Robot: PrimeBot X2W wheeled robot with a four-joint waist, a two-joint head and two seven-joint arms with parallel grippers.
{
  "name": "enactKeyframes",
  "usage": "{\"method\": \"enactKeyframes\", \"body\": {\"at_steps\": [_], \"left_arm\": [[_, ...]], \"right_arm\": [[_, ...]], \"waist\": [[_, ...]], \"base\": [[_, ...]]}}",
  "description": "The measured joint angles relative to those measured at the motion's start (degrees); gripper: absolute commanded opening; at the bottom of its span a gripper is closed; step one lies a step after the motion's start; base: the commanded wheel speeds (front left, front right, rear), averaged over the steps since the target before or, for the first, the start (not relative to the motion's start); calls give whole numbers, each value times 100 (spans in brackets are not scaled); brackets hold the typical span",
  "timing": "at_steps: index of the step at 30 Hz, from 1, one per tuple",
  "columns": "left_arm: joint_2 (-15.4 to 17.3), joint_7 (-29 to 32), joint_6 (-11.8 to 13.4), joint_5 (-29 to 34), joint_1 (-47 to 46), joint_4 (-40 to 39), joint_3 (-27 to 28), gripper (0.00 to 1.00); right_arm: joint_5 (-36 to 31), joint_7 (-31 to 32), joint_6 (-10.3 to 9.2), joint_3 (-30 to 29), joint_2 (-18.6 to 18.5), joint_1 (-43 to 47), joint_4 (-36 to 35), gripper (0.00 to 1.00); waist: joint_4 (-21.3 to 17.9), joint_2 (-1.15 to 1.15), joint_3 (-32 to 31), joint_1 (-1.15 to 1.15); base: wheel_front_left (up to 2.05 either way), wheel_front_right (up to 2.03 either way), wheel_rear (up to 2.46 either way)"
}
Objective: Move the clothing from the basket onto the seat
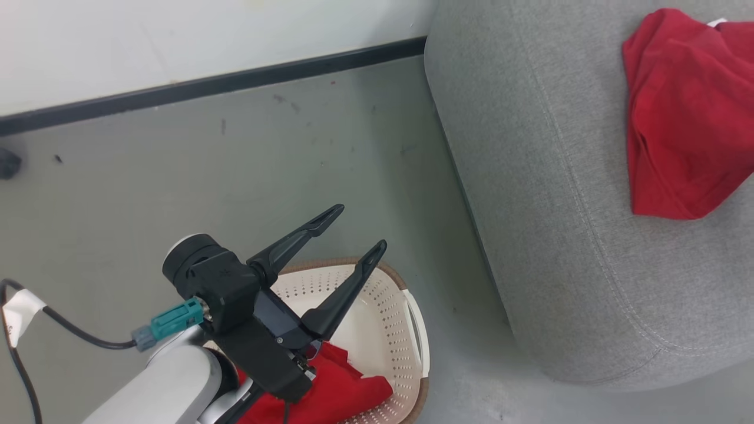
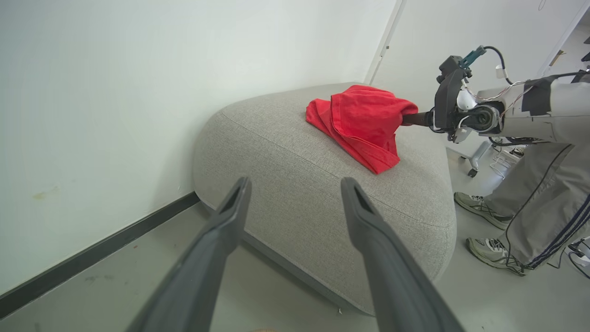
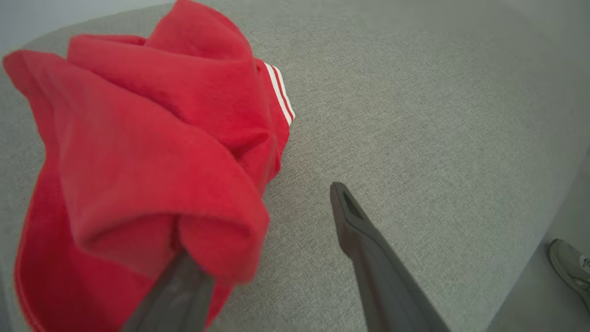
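A crumpled red garment (image 1: 683,118) with white striped trim rests heaped on the large grey seat (image 1: 559,176). A second red garment (image 1: 341,394) lies bunched inside the cream perforated basket (image 1: 383,312), just beside the seat.

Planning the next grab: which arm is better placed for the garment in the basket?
Left. The open left gripper hangs over the basket and its red garment; the right gripper is at the seat, fabric draped on it.

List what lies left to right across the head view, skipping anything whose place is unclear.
Black cable with white tag → oval cream-white perforated plastic basket → large grey fabric seat → bright red crumpled garment on the seat.
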Motion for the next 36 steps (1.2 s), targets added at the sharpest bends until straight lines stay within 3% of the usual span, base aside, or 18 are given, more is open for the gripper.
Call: {"method": "enactKeyframes", "body": {"at_steps": [11, 18, 26, 31, 36], "left_arm": [[-104, -219, -1, -210, 226, 263, -5, 100], [-254, -327, 1, -271, 332, 419, -12, 100], [-380, -458, 88, -380, 648, 731, 91, 100], [-433, -545, 188, -542, 815, 818, 203, 100], [-508, -599, 332, -579, 954, 933, 326, 100]], "right_arm": [[62, 651, 223, 158, 118, 133, 310, 100], [101, 742, 348, 147, -45, 388, 342, 100], [140, 186, 660, 199, 0, 890, -568, 100], [31, -220, 661, 223, -14, 1179, -1212, 100], [25, -590, 498, 137, -14, 1630, -1766, 100]], "waist": [[-98, 0, -546, 0], [-153, 0, -940, -1], [-103, 0, -1437, -1], [-32, -1, -1705, -1], [111, -1, -1920, -1]], "base": [[0, 0, 0], [0, 0, 0], [0, 0, 0], [0, 0, 0], [0, 0, 0]]}}
